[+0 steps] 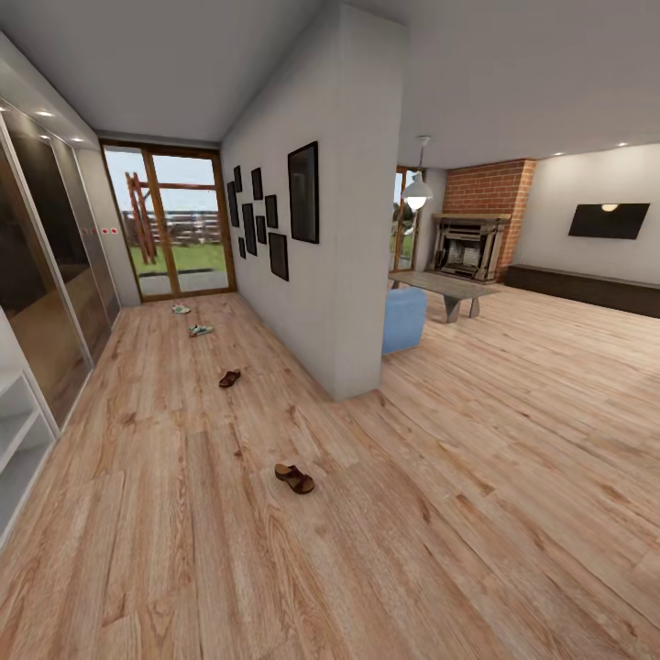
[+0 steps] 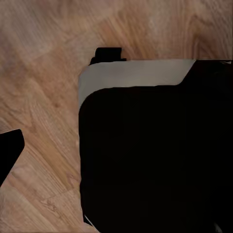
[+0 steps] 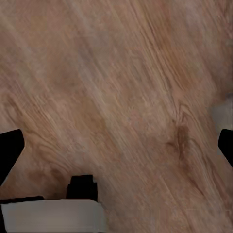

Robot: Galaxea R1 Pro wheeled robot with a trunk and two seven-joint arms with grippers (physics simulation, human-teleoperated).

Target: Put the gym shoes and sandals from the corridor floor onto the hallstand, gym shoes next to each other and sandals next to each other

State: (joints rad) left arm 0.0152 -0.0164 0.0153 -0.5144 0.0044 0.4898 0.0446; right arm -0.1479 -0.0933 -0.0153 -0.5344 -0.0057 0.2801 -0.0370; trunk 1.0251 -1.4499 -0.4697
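Both brown sandals lie apart on the corridor floor (image 1: pixel 183 513): the nearer sandal (image 1: pixel 294 478) is mid-floor, the farther sandal (image 1: pixel 229 378) sits up the corridor. Beyond them lie the two white-green gym shoes, one gym shoe (image 1: pixel 200 330) closer and the other gym shoe (image 1: pixel 181 309) near the glass door. The white hallstand (image 1: pixel 13 431) shows at the left edge with bare shelves. My right gripper (image 3: pixel 116 155) hangs open over bare floor planks. My left gripper (image 2: pixel 116 155) looks open, one fingertip (image 2: pixel 9 150) showing beside the robot's dark base (image 2: pixel 155 155).
A dark glass-fronted wardrobe (image 1: pixel 46 266) lines the corridor's left side. A white wall (image 1: pixel 339 257) with framed pictures splits the corridor from a living room holding a blue seat (image 1: pixel 403 319), low table (image 1: pixel 449 289) and brick fireplace (image 1: pixel 472 243). A glass door (image 1: pixel 170 225) closes the corridor's far end.
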